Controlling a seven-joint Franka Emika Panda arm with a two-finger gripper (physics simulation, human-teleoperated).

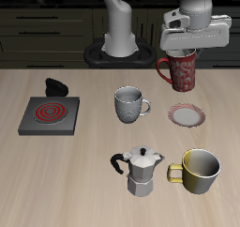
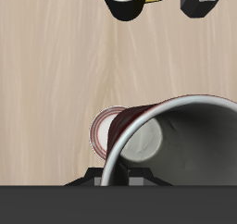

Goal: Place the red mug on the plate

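Note:
The red mug (image 1: 183,73) with its speckled pattern hangs in the air, gripped at its rim by my gripper (image 1: 185,49), which is shut on it. It hovers behind and above the plate (image 1: 186,114), a small round plate with a reddish-pink rim lying on the table. In the wrist view the red mug (image 2: 185,140) fills the foreground with its white inside showing, and the plate (image 2: 106,130) lies partly hidden beneath it. My fingertips show at the bottom of that view, either side of the mug's rim.
A grey-white patterned mug (image 1: 129,103) stands beside the plate. A moka pot (image 1: 142,170) and a yellow mug (image 1: 200,171) stand near the front edge. A square grey burner (image 1: 50,113) with a red spiral sits across the table.

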